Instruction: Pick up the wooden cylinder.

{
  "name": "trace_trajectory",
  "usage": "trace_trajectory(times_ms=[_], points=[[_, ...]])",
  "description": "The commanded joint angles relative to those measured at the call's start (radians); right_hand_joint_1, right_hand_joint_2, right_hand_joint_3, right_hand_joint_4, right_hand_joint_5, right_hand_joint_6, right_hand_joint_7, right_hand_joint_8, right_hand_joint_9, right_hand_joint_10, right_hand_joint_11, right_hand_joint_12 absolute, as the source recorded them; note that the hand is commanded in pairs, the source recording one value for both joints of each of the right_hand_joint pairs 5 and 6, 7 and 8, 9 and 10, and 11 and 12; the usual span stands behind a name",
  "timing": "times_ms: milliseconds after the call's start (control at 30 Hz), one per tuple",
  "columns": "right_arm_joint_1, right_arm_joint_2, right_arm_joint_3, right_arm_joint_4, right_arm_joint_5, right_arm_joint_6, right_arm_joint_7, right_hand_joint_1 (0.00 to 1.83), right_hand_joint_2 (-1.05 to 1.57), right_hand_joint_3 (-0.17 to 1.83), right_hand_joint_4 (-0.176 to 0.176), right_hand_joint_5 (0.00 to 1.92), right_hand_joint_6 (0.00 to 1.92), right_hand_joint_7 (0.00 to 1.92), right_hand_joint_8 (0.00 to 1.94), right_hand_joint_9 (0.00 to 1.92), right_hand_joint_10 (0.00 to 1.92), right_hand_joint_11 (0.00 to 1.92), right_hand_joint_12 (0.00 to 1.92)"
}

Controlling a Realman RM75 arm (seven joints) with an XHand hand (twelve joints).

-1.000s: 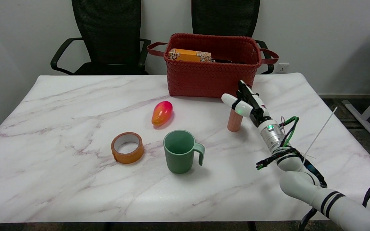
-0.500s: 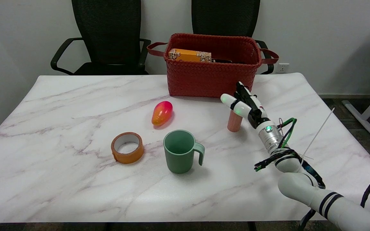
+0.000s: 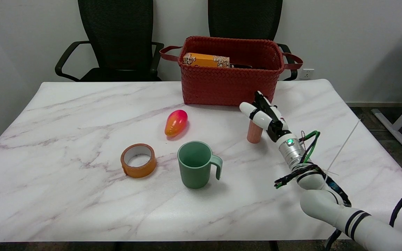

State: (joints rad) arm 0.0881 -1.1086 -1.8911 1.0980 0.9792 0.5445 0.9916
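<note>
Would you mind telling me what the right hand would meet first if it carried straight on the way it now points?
Probably the red woven basket: the right hand points up-left over the wooden cylinder, though depth is unclear.

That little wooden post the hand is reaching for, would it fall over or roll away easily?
Probably tippy: the wooden cylinder stands upright on a narrow base, taller than wide. Once knocked over, its round side would likely roll on the smooth marble table. It looks stiff and light.
</note>
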Motion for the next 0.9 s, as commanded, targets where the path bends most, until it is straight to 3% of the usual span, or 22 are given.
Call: trace_trajectory(times_ms=[33, 400, 767, 900], points=[[-0.003, -0.013, -0.011, -0.02, -0.001, 0.013, 0.022, 0.62, 0.86, 0.32, 0.0, 0.0, 0.0, 0.0, 0.0, 0.08, 0.08, 0.1, 0.1], [-0.009, -0.015, -0.015, -0.02, -0.001, 0.014, 0.022, 0.62, 0.86, 0.31, 0.0, 0.0, 0.0, 0.0, 0.0, 0.08, 0.08, 0.1, 0.1], [-0.008, -0.015, -0.015, -0.022, -0.005, 0.014, 0.022, 0.78, 0.73, -0.08, 0.0, 0.0, 0.0, 0.0, 0.0, 0.07, 0.07, 0.1, 0.1], [-0.005, -0.015, -0.015, -0.023, -0.007, 0.006, 0.02, 0.8, 0.71, -0.09, 0.0, 0.0, 0.0, 0.0, 0.0, 0.06, 0.06, 0.1, 0.1]])
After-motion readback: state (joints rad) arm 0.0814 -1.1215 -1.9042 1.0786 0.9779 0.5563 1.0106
